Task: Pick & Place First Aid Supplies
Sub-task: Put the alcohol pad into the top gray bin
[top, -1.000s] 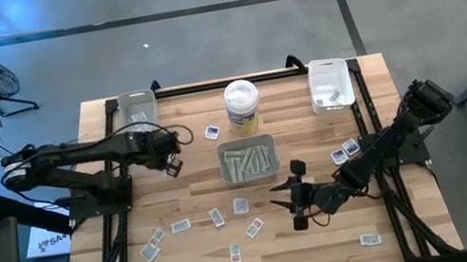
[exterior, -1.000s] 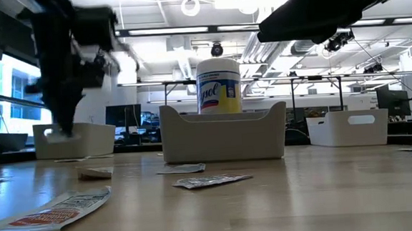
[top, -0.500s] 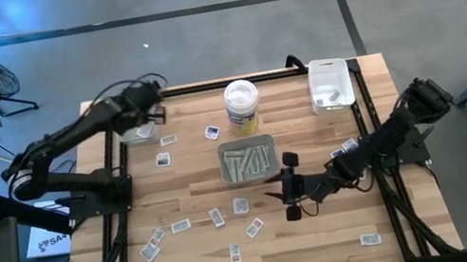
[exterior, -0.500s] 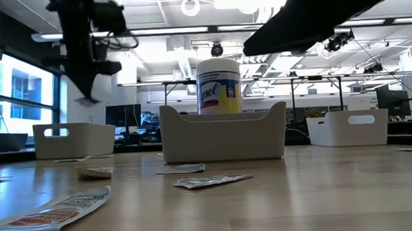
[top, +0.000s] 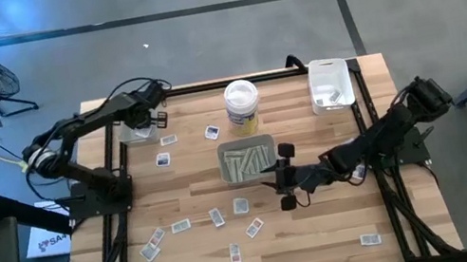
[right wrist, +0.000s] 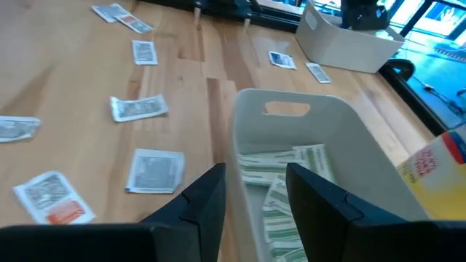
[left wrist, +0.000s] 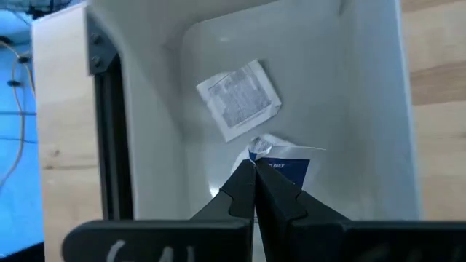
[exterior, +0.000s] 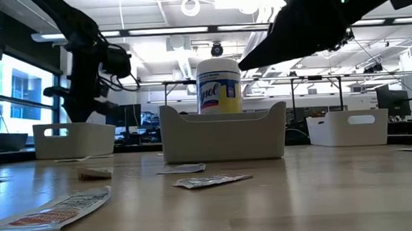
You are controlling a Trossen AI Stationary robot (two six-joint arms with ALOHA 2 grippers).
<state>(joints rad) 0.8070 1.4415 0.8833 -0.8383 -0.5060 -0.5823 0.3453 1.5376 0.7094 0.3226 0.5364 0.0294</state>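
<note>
Small white first aid packets lie scattered flat on the wooden table. Green-printed strips fill the grey tray at mid table. My left gripper hangs over the white tray at the far left, shut on a white packet with blue print. Another packet lies on that tray's floor. My right gripper stands open at the grey tray's near right side, nothing between its fingers. My left gripper pinches the blue-printed packet at one crumpled edge between its two fingertips. The fingers slant down from above into the white tray's opening. The packet hangs beside and below the tips; whether it touches the tray's floor I cannot tell.
A tall white tub with a yellow label stands just behind the grey tray. A second white tray sits at the far right. More packets lie near the front edge and at the right.
My left gripper, shut on the packet, has swung from mid-left of the table toward the far edge, lifting the packet clear, and now hangs over the white tray. My right gripper has drifted toward the grey tray, staying open.
</note>
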